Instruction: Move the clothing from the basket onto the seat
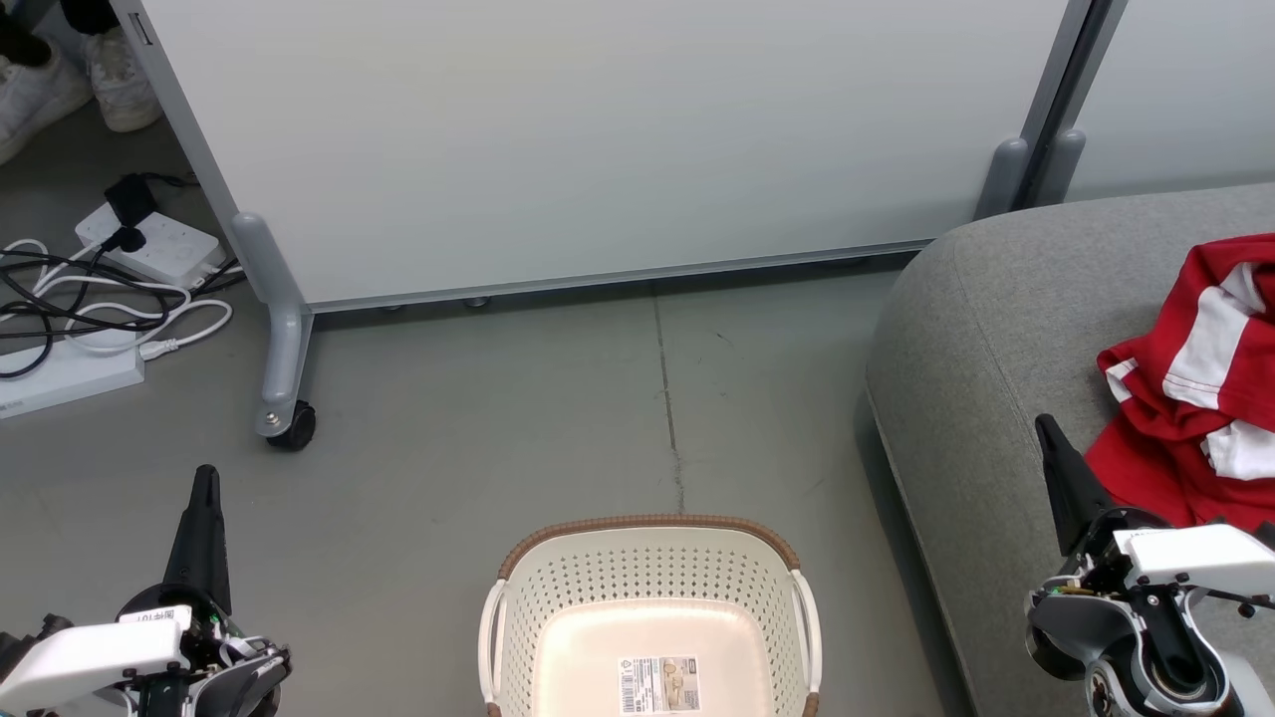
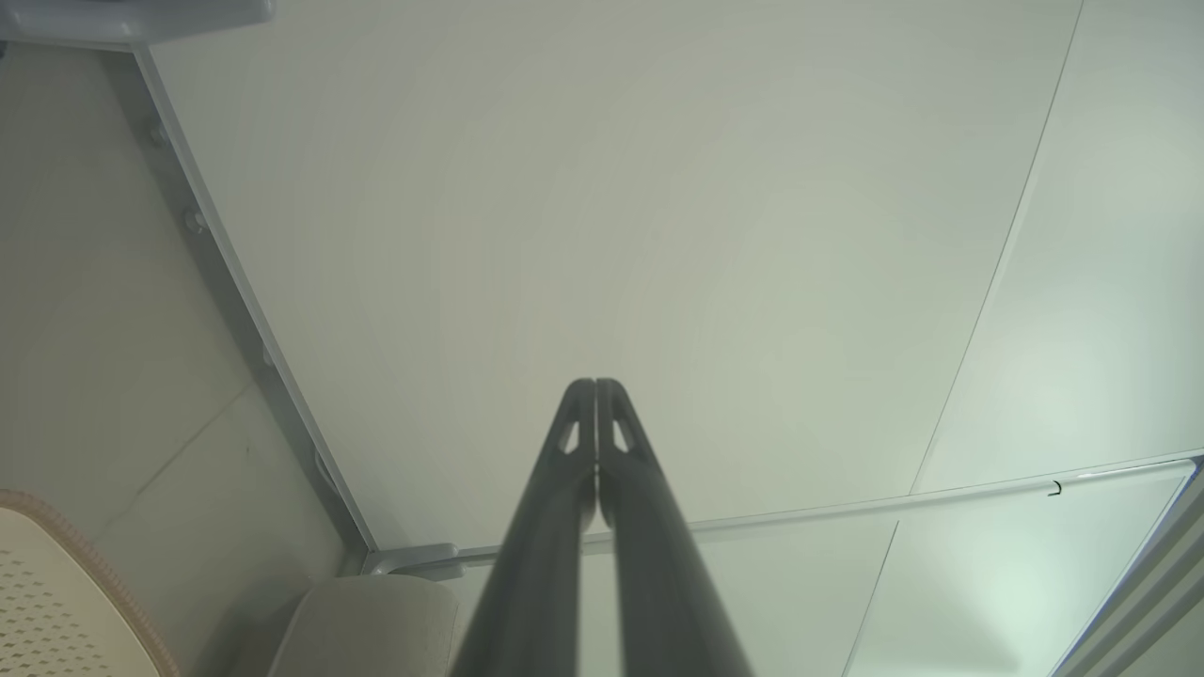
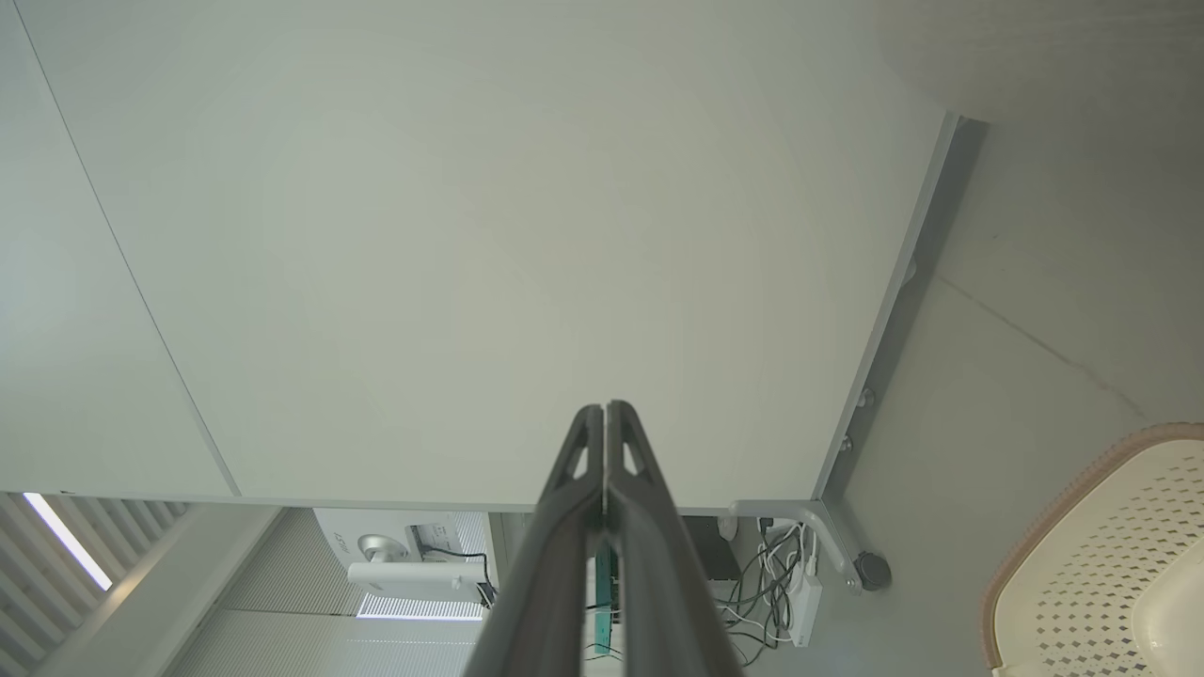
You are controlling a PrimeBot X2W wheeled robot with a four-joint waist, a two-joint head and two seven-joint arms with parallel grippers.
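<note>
Grey floor (image 1: 448, 448) carried the basket (image 1: 647, 568) between the clenched left end effector (image 1: 206, 478) and clenched right end effector (image 1: 1044, 426), the clothing (image 1: 1185, 398) lying on the seat (image 1: 986, 339) right of the latter.

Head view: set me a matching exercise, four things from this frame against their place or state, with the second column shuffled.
Things:
1. clothing
2. basket
3. power strip
4. left end effector

Places or states:
A. on the floor, its bottom label uncovered
B. shut, holding nothing
C. heaped on the seat
D. on the floor among cables, upper left

Pairs: 1-C; 2-A; 3-D; 4-B
</note>
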